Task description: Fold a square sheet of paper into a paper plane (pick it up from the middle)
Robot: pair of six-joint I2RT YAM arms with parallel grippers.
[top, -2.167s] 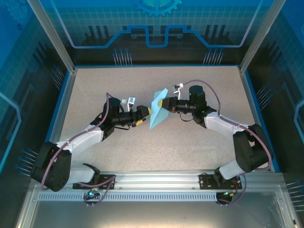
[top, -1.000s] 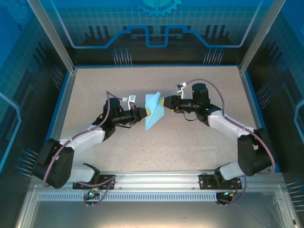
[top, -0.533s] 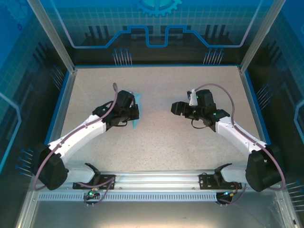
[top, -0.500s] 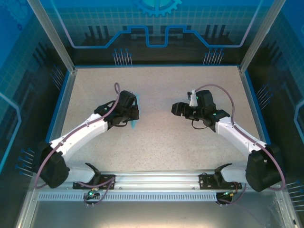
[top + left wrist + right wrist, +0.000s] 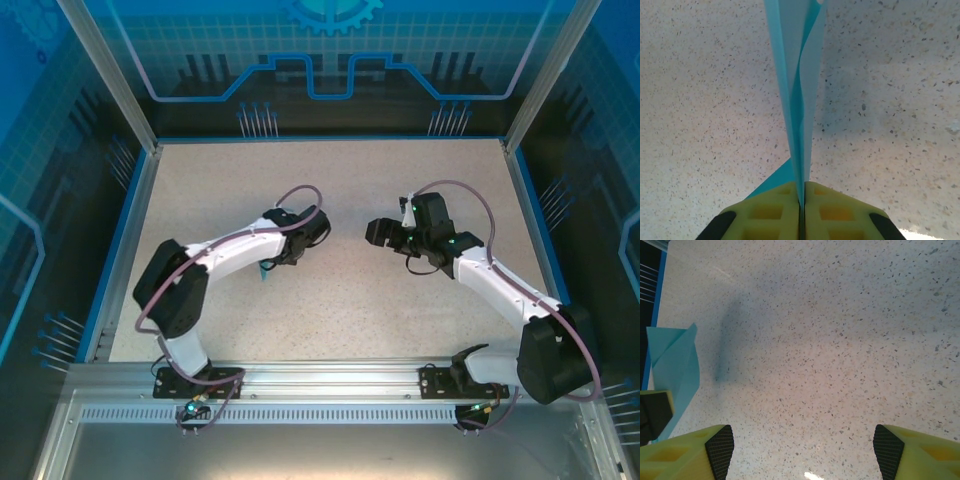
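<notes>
Because the paper plane (image 5: 796,75) is pinched at one end only, edge-on, with its light blue layers parting slightly toward the far tip, the hold is the thing to watch. Left gripper (image 5: 801,200): yellow fingers closed flat on the folded paper, nothing between them but the sheet itself. Location: the paper juts from the left arm's tip, left of centre over the speckled table (image 5: 340,300); I cannot tell whether its far tip touches the surface. Right gripper (image 5: 802,450): jaws wide with nothing in them, well apart from the paper and facing it across the middle. Judgement: folding looks well along (narrow, pointed, one centre crease), and the step in hand appears to be the left arm carrying the piece alone toward a set-down or a re-grip. To do it well, keep the pinch on the crease line so the layers cannot slide. Move slowly, since paper this thin will bow and flap. Lower it with the crease along the table so it does not buckle on its tip. Bring the right jaws to the free end, clear of the left fingers, and close only with both layers inside. Risk: the layers splay and the crease drifts off centre.
</notes>
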